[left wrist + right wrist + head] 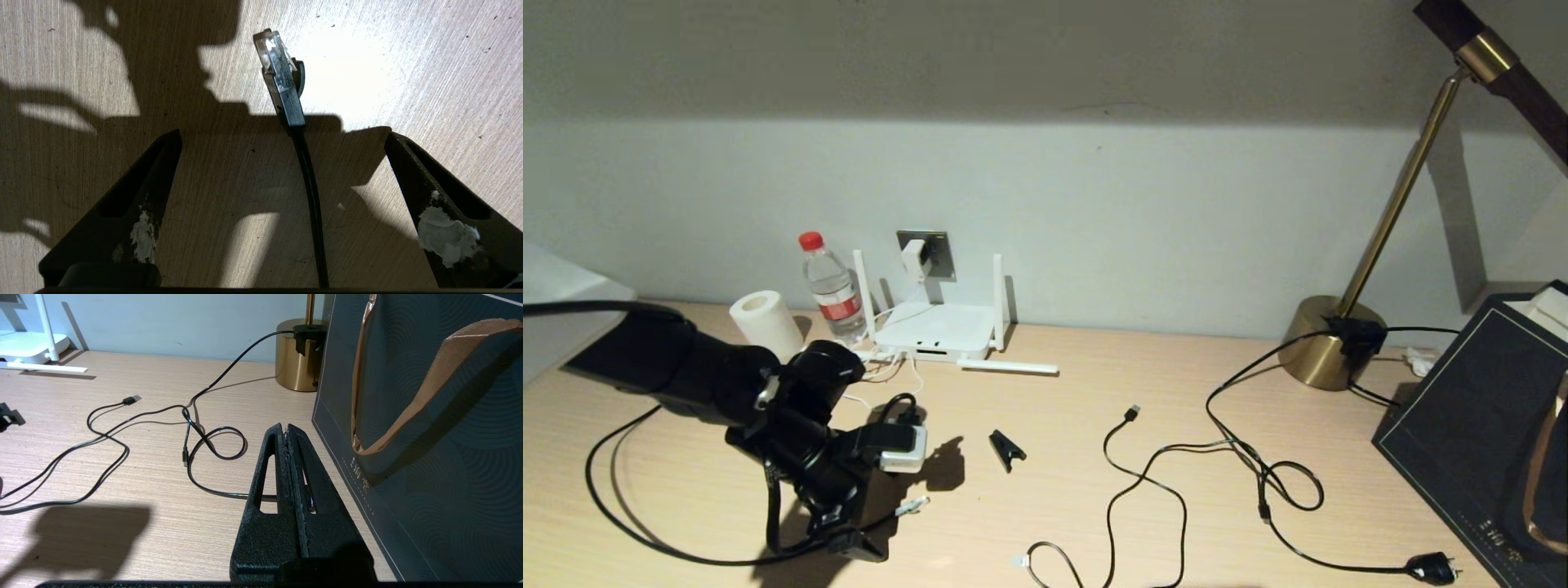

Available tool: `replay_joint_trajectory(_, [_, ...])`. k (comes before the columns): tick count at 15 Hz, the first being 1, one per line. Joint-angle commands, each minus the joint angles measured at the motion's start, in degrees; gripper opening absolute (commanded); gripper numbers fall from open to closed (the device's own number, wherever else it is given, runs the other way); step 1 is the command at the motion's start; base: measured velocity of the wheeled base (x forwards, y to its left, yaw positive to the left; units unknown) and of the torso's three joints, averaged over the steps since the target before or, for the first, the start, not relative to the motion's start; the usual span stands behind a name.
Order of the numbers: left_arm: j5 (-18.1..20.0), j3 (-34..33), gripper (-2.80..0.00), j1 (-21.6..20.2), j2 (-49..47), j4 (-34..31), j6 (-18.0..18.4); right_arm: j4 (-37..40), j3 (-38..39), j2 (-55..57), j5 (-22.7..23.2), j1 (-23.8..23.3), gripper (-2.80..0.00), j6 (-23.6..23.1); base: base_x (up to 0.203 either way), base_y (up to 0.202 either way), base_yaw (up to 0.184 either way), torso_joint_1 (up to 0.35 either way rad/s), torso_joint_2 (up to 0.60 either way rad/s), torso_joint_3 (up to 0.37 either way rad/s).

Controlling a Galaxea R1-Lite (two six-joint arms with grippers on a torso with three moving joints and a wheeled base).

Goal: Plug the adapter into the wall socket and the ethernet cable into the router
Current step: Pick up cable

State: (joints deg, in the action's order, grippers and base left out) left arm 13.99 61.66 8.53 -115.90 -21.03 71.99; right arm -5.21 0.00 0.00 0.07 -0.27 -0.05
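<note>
The ethernet cable's (311,196) small clear plug (277,65) lies on the wooden desk just beyond my left gripper (282,132). That gripper is open, and the black cable runs between its fingers without touching them. In the head view the left gripper (866,535) points down at the front left of the desk, with the clear plug (913,506) beside it. The white adapter (915,257) sits in the grey wall socket (938,251). Below it stands the white router (939,331). My right gripper (287,426) is shut on nothing, parked well above the desk beside a dark bag.
One router antenna (1009,367) lies flat on the desk. A water bottle (832,286) and paper roll (765,322) stand left of the router. A black clip (1006,449), a USB-tipped cable (1131,412), a mains-plug cable (1433,566), a brass lamp base (1331,339) and the dark bag (1478,425) lie to the right.
</note>
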Motion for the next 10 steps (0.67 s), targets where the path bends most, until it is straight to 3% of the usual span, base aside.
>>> replay_joint_trajectory(1, [0.1, 0.1, 0.0, 0.1, -0.6, 0.0, 0.4, -0.1, 2.0, 0.1, 0.0, 0.0, -2.8, 0.0, 0.0, 0.0, 0.0, 0.0, 0.0, 0.0])
replay_joint_trajectory(5, [1.2, 0.5, 0.0, 0.3, -1.2, 1.1, 0.4, -0.1, 2.0, 0.1, 0.0, 0.0, -2.8, 0.0, 0.0, 0.0, 0.0, 0.0, 0.0, 0.0])
replay_joint_trajectory(6, [1.2, 0.6, -2.8, 0.4, -1.3, 1.1, 0.3, -0.1, 2.0, 0.1, 0.0, 0.0, -2.8, 0.0, 0.0, 0.0, 0.0, 0.0, 0.0, 0.0])
replay_joint_trajectory(10, [1.2, 0.5, -2.8, 1.0, -1.8, 1.1, 0.4, -0.1, 2.0, 0.1, 0.0, 0.0, -2.8, 0.0, 0.0, 0.0, 0.0, 0.0, 0.0, 0.0])
